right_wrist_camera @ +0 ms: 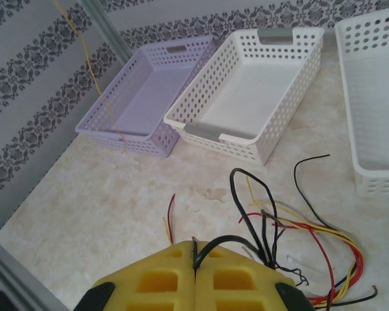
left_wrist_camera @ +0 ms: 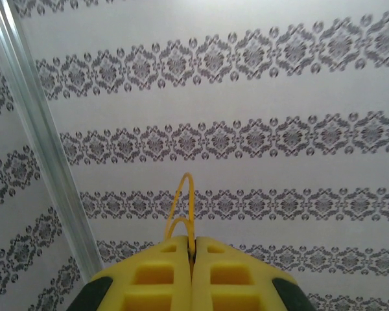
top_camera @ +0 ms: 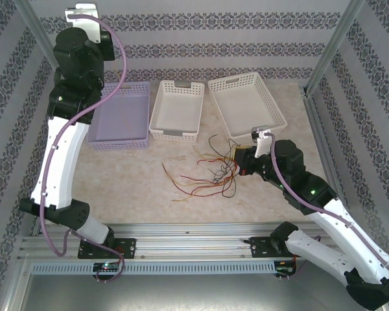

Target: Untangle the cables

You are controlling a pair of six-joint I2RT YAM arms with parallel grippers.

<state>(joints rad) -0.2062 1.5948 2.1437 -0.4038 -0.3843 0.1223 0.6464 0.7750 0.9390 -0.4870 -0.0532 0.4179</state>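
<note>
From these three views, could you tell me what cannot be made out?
Top view: which strands cross in the cable heap, too thin.
Left wrist: the yellow cable behind the shut left tool, which hides it.
Right wrist: likewise the black cable, right tool.

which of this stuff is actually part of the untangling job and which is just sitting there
Part of the job:
- tangled cables
- yellow cable, pinched in the left gripper
- black cable, pinched in the right gripper

Just lying about:
- purple basket
- middle white basket
- right white basket
</note>
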